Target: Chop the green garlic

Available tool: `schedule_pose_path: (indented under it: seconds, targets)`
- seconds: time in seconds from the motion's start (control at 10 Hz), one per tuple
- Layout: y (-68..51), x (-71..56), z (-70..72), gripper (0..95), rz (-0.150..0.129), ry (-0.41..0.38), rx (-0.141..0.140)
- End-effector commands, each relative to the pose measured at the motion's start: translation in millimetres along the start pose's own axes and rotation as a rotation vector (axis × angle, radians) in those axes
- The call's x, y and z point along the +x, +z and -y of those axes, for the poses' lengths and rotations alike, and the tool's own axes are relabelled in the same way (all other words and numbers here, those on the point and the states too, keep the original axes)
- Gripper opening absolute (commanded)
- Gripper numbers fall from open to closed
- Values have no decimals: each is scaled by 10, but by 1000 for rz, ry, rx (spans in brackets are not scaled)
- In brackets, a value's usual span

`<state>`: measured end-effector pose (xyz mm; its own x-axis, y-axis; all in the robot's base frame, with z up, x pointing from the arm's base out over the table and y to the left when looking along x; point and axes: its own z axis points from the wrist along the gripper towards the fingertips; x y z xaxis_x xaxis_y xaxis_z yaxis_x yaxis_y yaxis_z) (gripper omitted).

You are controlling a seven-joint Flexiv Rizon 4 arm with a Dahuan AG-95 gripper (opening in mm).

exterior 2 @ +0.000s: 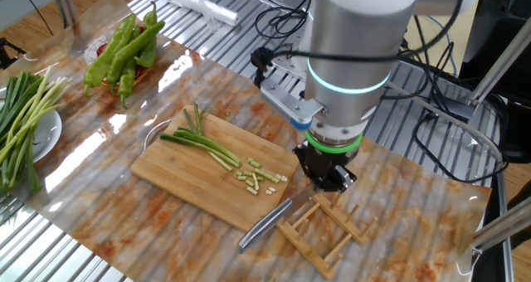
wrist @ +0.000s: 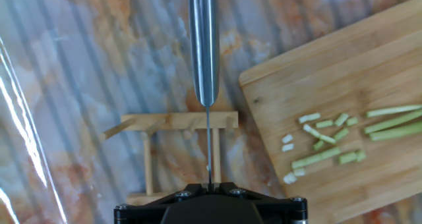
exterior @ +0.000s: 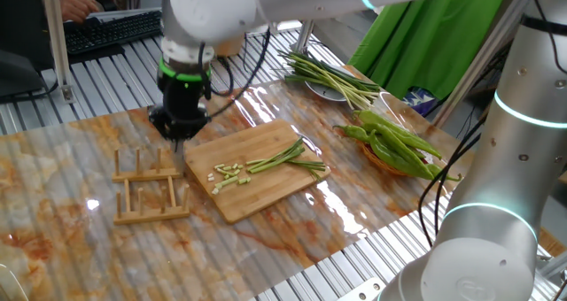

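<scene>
The green garlic lies on the wooden cutting board [exterior: 266,195]: several short cut bits [exterior: 229,175] at its left end and a few thin uncut stalks [exterior: 282,158] beside them. The other fixed view shows the bits [exterior 2: 257,178] and the stalks [exterior 2: 203,145], the hand view the bits [wrist: 323,141]. My gripper [wrist: 210,183] is shut on a steel knife [wrist: 203,46], seen edge-on over a small wooden rack [wrist: 178,122]. The gripper [exterior 2: 328,182] hangs just off the board's end, and the knife [exterior 2: 270,220] slants down from it beside the rack [exterior 2: 328,228].
A heap of glossy green peppers [exterior: 394,142] sits right of the board. A plate with a bundle of long uncut stalks [exterior: 332,75] stands behind it. The robot's base [exterior: 478,230] fills the right front. A keyboard [exterior: 111,31] lies at the back left.
</scene>
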<state>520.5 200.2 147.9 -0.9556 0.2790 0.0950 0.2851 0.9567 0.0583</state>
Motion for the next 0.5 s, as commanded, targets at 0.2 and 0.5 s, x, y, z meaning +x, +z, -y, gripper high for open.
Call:
schedule_pose_path:
  seconds: [0.2,0.5]
  targets:
    - [-178,-65,142,0,-7,-35,23]
    - [-260,-213,424,0,-1,-90,33]
